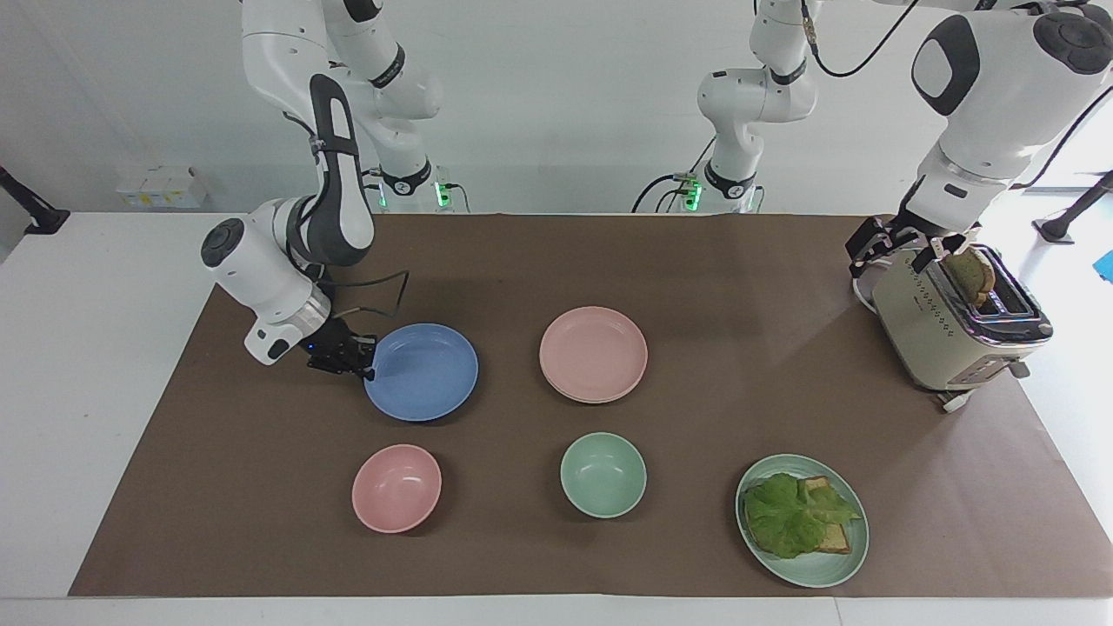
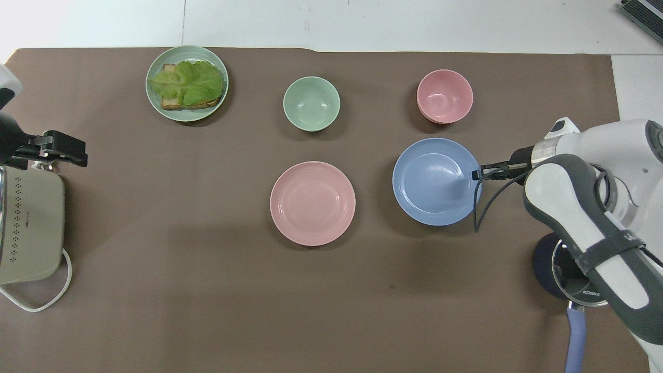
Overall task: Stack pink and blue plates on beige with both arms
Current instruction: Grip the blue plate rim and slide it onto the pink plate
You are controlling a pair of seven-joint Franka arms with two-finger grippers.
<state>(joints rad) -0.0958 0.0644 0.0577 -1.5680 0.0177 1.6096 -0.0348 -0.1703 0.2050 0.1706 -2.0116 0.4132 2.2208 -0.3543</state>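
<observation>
My right gripper [image 1: 361, 365] [image 2: 479, 172] is shut on the rim of the blue plate [image 1: 422, 372] [image 2: 435, 181] and holds it just off the brown mat, with a shadow beneath it. Beside it, toward the left arm's end, lies the pink plate [image 1: 593, 352] [image 2: 312, 203]. A thin pale rim under the pink plate's edge looks like the beige plate [image 1: 591, 401]; the rest of it is hidden. My left gripper [image 1: 909, 243] [image 2: 57, 150] waits open by the toaster's top.
Farther from the robots stand a pink bowl [image 1: 396, 488] [image 2: 445, 96], a green bowl [image 1: 603, 475] [image 2: 311, 103] and a green plate [image 1: 835, 569] [image 2: 171, 115] with lettuce and toast. The toaster [image 1: 948, 339] [image 2: 28, 228] holds a slice of bread.
</observation>
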